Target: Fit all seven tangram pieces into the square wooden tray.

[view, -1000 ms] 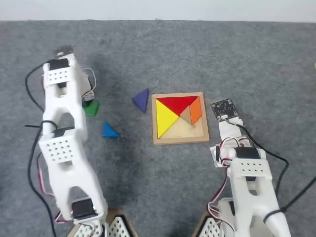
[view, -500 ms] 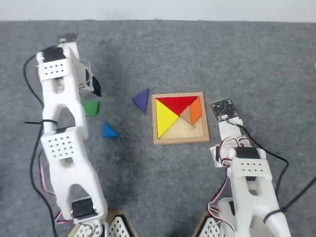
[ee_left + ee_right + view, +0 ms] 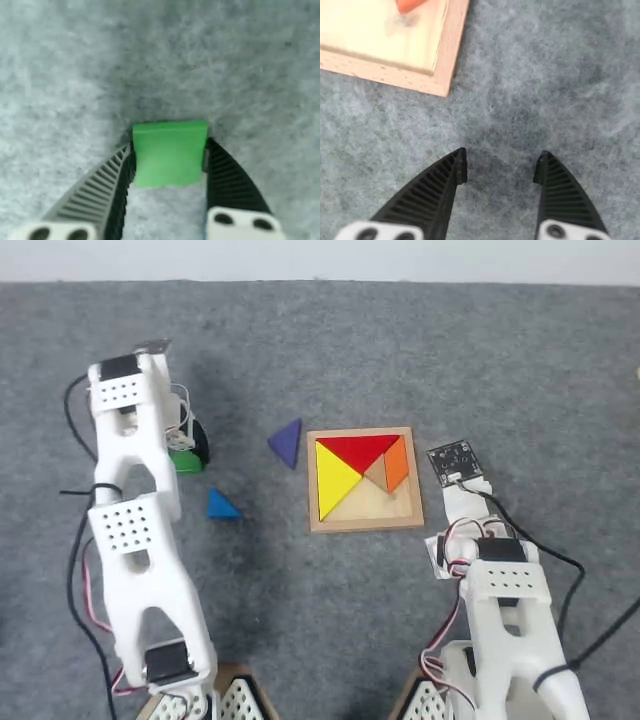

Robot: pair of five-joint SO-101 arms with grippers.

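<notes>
Seen from above, the left arm (image 3: pixel 130 490) covers most of the green piece (image 3: pixel 186 462), well left of the tray (image 3: pixel 365 526). A camera board (image 3: pixel 453 461) hides the right arm's claw there. Half a second ago the left claw (image 3: pixel 168 150) hung just beyond the green piece; it has now dropped onto it. The right arm has not moved.

The left claw's fingers press both sides of the green piece. The right claw (image 3: pixel 502 165) stands apart over carpet (image 3: pixel 545 75) by the tray's corner.

Yellow (image 3: pixel 333 480), red (image 3: pixel 357 448) and orange (image 3: pixel 397 465) pieces sit in the tray. A purple triangle (image 3: pixel 287 441) and a blue triangle (image 3: pixel 221 505) lie to its left.
</notes>
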